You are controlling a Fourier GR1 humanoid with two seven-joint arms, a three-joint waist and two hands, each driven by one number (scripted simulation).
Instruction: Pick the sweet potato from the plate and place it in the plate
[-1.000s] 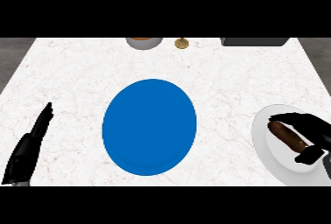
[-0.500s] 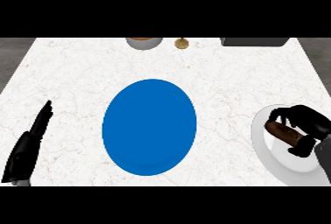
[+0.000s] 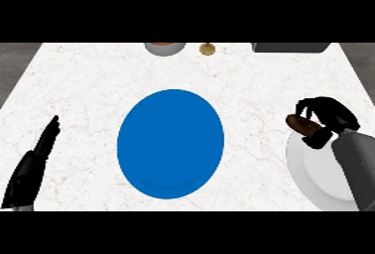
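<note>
Right hand, at frame right, has its fingers curled round the sweet potato above the white plate's upper edge; likely stiff, fairly light, best held mid-body.

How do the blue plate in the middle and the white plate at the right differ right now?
The blue oval plate lies bare at the counter's centre, fully in view; the white plate sits at the right edge, partly hidden by the right forearm. No hand is near the blue plate, while the right hand is curled round the brown sweet potato at the white plate's far rim. The blue plate looks larger. Both lie flat on the marble counter.
</note>
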